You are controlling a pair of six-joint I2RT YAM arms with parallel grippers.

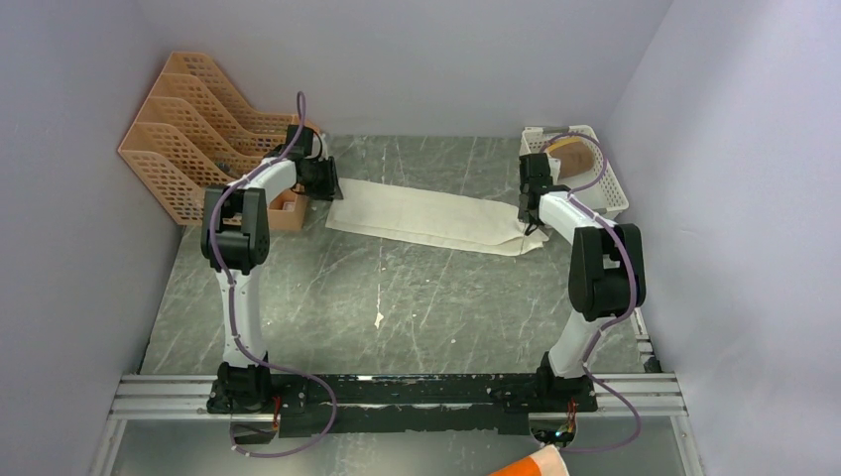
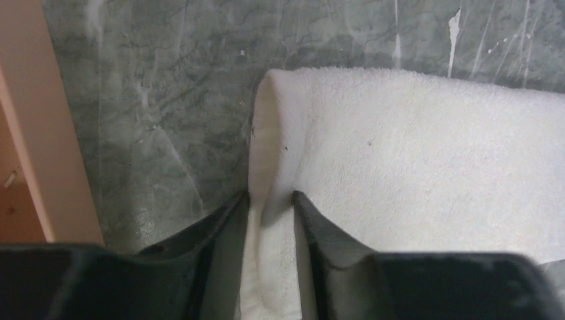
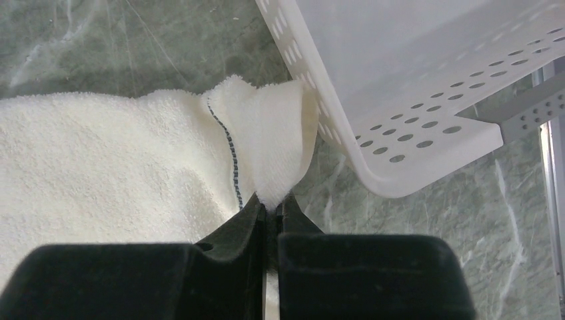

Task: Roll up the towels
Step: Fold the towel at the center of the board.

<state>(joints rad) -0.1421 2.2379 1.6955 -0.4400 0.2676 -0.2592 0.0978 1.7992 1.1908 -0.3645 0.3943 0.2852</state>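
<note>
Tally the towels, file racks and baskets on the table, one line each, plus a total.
Towel: 1
Orange file rack: 1
White basket: 1
Total: 3

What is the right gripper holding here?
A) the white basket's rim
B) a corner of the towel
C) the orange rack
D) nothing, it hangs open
B: the right wrist view shows the right gripper shut on a lifted corner of the towel, beside the white basket.
</note>
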